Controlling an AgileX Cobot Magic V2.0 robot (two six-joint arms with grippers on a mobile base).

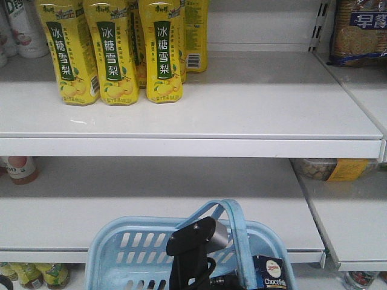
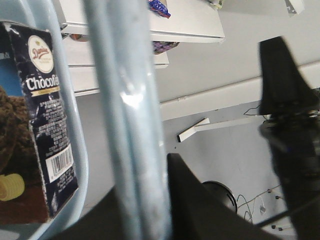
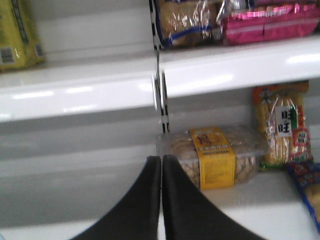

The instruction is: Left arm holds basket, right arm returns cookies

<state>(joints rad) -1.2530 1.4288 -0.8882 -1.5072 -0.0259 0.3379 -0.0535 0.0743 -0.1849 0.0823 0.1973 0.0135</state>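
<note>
**Cookies still in basket, right claw empty and clenched**

Step in hand, my read: pre-pick. The dark navy rectangular cardboard cookie box [image 1: 269,273] sits in the light blue slotted plastic shopping basket [image 1: 130,251], at its right-hand end, against the wall. Not yet lifted.

Left arm's black gripper [image 2: 220,165] straddles the basket's light blue arched handle [image 2: 130,125]. Both fingers are closed together at the bar, but I can't tell whether it's actually clamped.

Right arm's black gripper [image 3: 161,195]: fingers pressed together, nothing between them. It faces the white shelving [image 3: 80,92], toward a clear tub of biscuits with a yellow label [image 3: 215,157], not toward the basket.

Box orientation: standing on end, long axis roughly vertical, leaning slightly. Top edge with the round white logo up, barcode low, printed face toward the handle.

Next move, as I judge it: swing right arm over the basket, spread fingers, come down on the box's narrow sides clear of the handle, then carry it to a bare shelf spot.
</note>
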